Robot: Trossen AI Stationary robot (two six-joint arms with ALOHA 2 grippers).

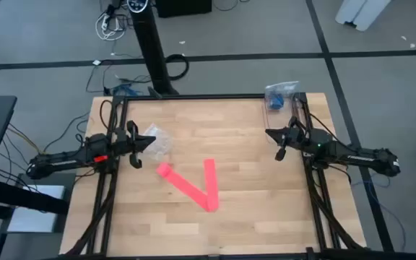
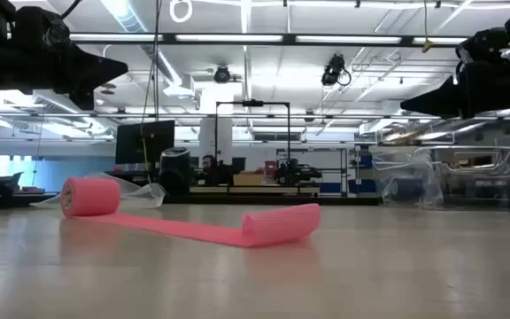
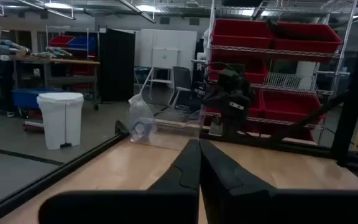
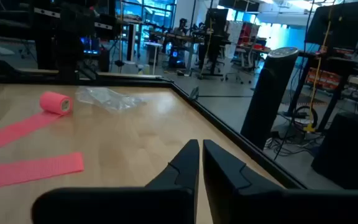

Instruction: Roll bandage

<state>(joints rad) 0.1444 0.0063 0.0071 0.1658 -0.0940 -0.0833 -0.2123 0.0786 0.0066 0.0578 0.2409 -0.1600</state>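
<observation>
The pink-red bandage (image 1: 193, 186) lies flat on the table in a V shape. One end is wound into a small roll (image 1: 164, 170); the free end (image 1: 209, 163) points toward the far edge. The roll also shows in the low view (image 2: 90, 196) and the right wrist view (image 4: 56, 102). My left gripper (image 1: 150, 141) is shut and empty above the table's left side, beside a clear plastic bag (image 1: 157, 144). My right gripper (image 1: 269, 133) is shut and empty above the table's right side.
A clear container with a blue item (image 1: 280, 94) stands at the table's far right corner, and shows in the left wrist view (image 3: 141, 121). Black frame rails (image 1: 193, 99) border the table. Bare wood lies between the arms around the bandage.
</observation>
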